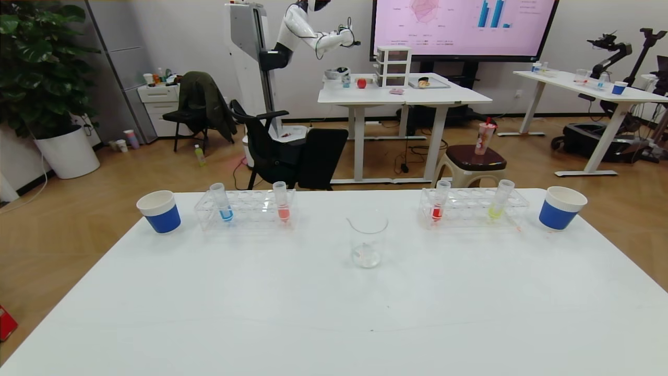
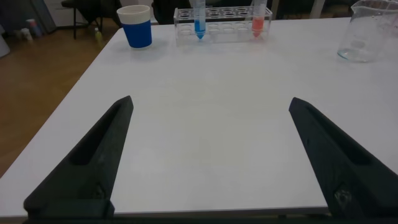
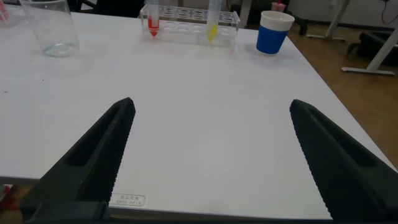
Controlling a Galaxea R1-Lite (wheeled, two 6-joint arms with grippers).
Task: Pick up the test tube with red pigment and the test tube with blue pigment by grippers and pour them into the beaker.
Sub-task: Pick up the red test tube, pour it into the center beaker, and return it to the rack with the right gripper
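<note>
The blue test tube (image 1: 225, 202) stands in the left clear rack (image 1: 245, 210), with a salmon-pink tube (image 1: 282, 202) beside it. The red test tube (image 1: 438, 204) stands in the right clear rack (image 1: 472, 207), next to a yellow tube (image 1: 498, 201). The empty glass beaker (image 1: 367, 241) stands between the racks, nearer me. Neither gripper shows in the head view. My left gripper (image 2: 210, 107) is open and empty over bare table near the front edge, facing the blue tube (image 2: 199, 18). My right gripper (image 3: 211, 107) is open and empty, facing the yellow tube.
A blue-and-white paper cup (image 1: 160, 211) stands left of the left rack and another (image 1: 560, 207) right of the right rack. The white table (image 1: 334, 313) ends just behind the racks. Beyond it are chairs, desks and another robot.
</note>
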